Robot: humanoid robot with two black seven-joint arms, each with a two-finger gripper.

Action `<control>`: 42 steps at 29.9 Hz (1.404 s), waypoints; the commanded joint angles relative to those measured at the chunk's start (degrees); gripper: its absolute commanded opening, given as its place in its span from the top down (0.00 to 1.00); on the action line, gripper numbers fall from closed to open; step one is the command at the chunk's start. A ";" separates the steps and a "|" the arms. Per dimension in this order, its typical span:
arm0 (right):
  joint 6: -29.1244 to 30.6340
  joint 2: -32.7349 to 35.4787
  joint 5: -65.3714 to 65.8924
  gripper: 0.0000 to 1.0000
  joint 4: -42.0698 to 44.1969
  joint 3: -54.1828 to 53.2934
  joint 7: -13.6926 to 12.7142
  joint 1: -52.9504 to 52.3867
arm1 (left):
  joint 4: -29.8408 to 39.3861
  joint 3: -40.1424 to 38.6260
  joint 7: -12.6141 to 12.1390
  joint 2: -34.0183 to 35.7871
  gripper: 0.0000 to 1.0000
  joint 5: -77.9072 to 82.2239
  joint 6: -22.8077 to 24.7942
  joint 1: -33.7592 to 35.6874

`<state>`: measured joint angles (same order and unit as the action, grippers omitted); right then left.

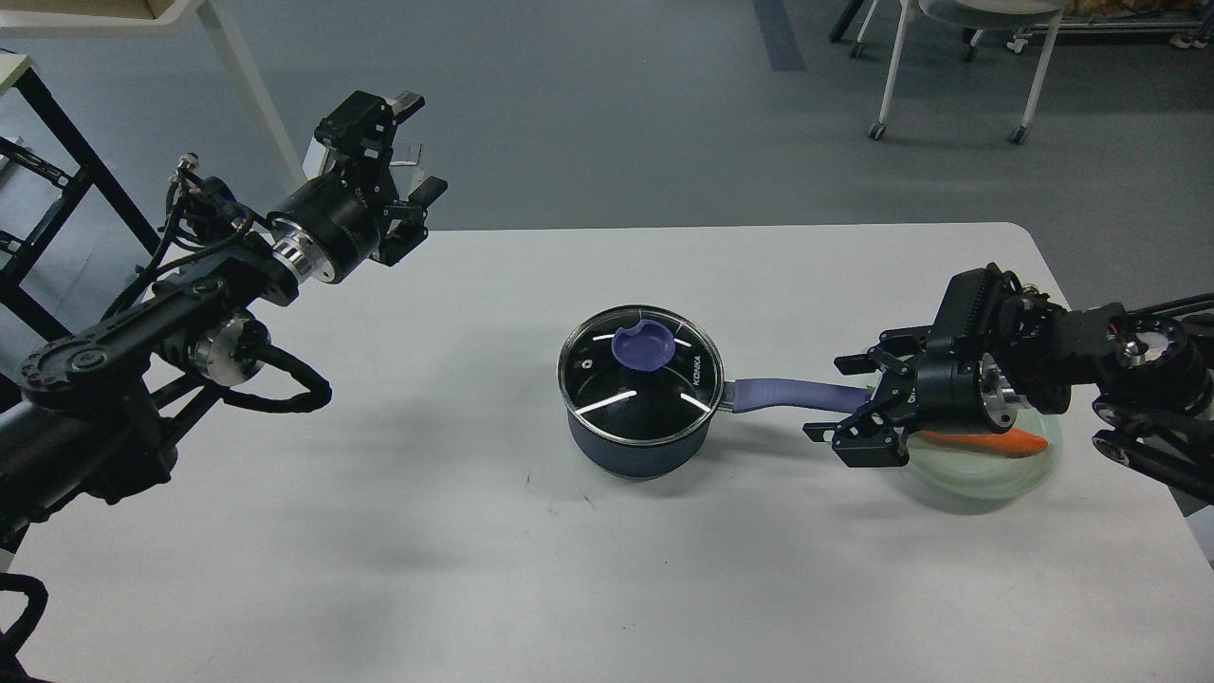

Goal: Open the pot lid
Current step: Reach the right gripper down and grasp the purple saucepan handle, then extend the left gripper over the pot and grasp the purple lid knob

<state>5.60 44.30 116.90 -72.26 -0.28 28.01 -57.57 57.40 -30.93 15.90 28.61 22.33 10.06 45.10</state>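
Observation:
A dark blue pot (637,446) stands at the table's middle with a glass lid (640,372) on it. The lid has a purple knob (644,345). The pot's purple handle (792,392) points right. My right gripper (847,398) is open, with one finger above and one below the handle's far end. My left gripper (413,147) is open and empty, raised over the table's far left edge, well away from the pot.
A pale green plate (986,470) with an orange carrot (986,442) lies at the right, partly hidden behind my right wrist. A white stool (967,57) stands on the floor behind the table. A black frame (57,199) is at the far left.

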 commanded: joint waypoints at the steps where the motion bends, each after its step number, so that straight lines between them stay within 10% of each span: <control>1: -0.06 0.00 -0.01 0.27 0.01 0.19 -0.01 -0.26 | -0.01 0.00 -0.08 0.22 0.02 -0.01 0.05 0.08; 19: -0.06 1.67 0.17 0.71 -1.92 1.51 -0.01 -0.61 | -0.01 -0.09 -0.08 0.48 0.02 -0.10 0.49 0.17; 35: -0.06 2.46 0.17 0.80 -2.98 1.69 -0.01 -0.88 | 0.52 1.23 -0.26 0.74 0.02 9.11 1.89 1.92; 42: -0.06 2.46 0.17 0.81 -2.98 1.69 -0.01 -0.88 | 13.86 1.49 -0.08 1.36 0.03 33.96 -1.87 1.13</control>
<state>5.54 46.76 117.08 -75.24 1.41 28.01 -58.45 65.78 -29.48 15.78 30.35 45.47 10.79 46.59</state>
